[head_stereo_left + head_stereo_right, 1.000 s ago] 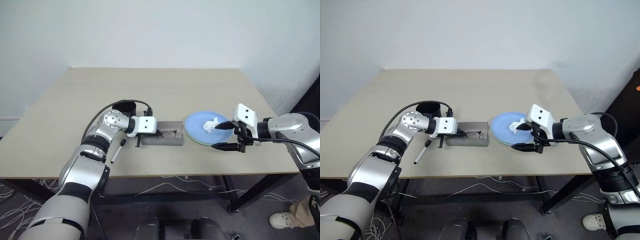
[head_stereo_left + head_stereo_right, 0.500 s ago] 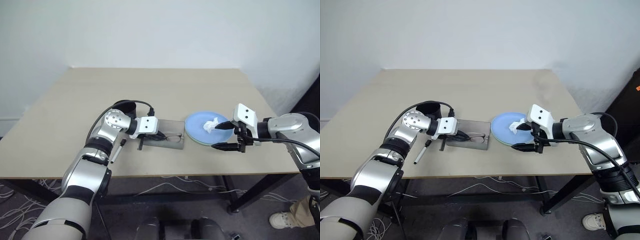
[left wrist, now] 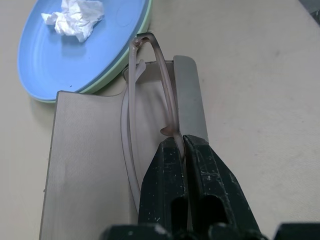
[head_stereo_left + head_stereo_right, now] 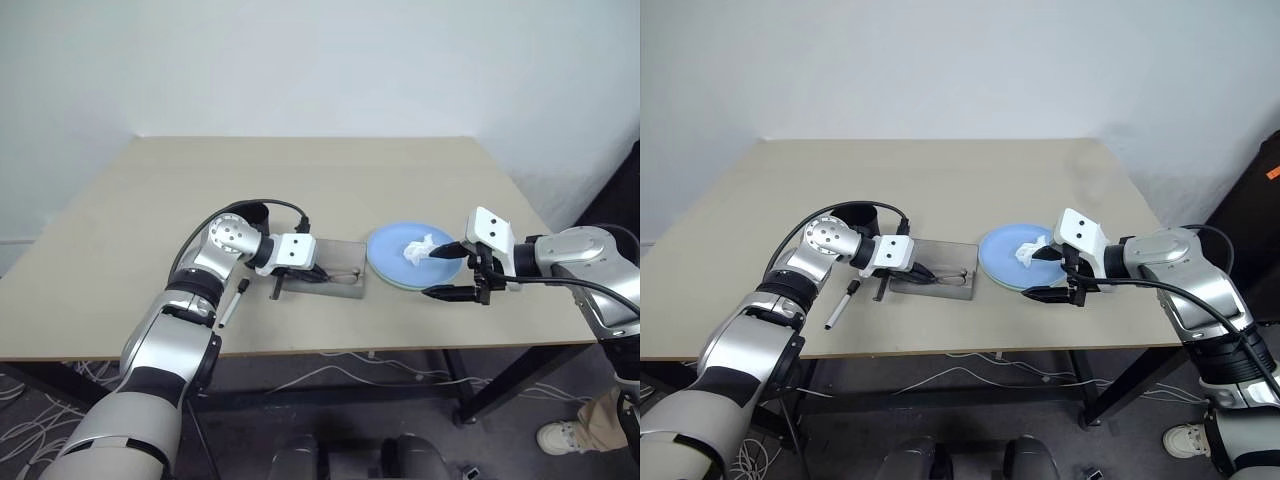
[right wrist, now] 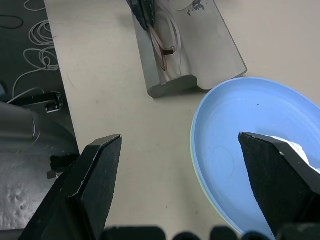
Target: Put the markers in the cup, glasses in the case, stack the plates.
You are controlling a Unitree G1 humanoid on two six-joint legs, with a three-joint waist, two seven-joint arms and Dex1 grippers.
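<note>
The left arm reaches forward and bends inward at the wrist, so the left gripper (image 3: pixel 179 150) points to the robot's right and slants down over the open grey case (image 4: pixel 335 275) near the front of the desk (image 4: pixel 320 170). Its two black fingers (image 3: pixel 162 172) are pinched together on the thin frame of the glasses (image 3: pixel 150 95), which lie along the case's trough, their far end reaching the case's end next to the plates.

The right arm comes in from the right with its forearm roughly level, and the right gripper (image 4: pixel 448 272) points toward the left, over the near right rim of the stacked plates. Its fingers (image 5: pixel 92 180) stand wide apart and hold nothing.

The light blue plate (image 4: pixel 395 250) sits on the pale green plate (image 3: pixel 107 80), just beside the case, with a crumpled white tissue (image 4: pixel 417 248) on top. One marker (image 4: pixel 233 301) lies on the desk near the left forearm. The black cup (image 4: pixel 852 215) stands behind the left wrist, partly hidden by the arm.
</note>
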